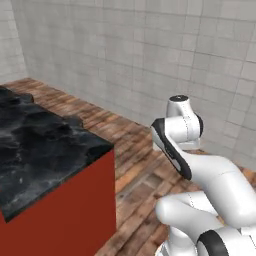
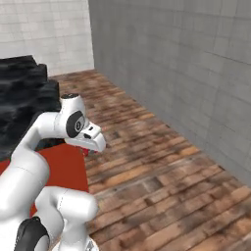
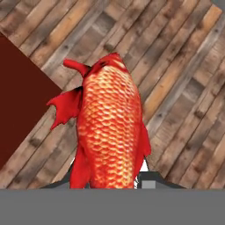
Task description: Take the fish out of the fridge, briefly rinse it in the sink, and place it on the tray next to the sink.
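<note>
The fish (image 3: 110,132) is bright red-orange and scaly, with red fins. It hangs lengthwise in the hand view over the wooden floor, its lower end between my fingers. My gripper (image 2: 87,148) is shut on it, and in the right base view a small red bit of fish (image 2: 86,152) pokes out under the hand. The arm is folded close to the base, and the hand points down beside the red counter side. The fridge and the sink are out of view.
A black marbled counter (image 1: 40,145) with a red side panel (image 1: 65,215) stands to the left, close to the arm. Wooden plank floor (image 2: 162,166) spreads ahead and to the right. A grey tiled wall (image 1: 150,55) closes off the far side.
</note>
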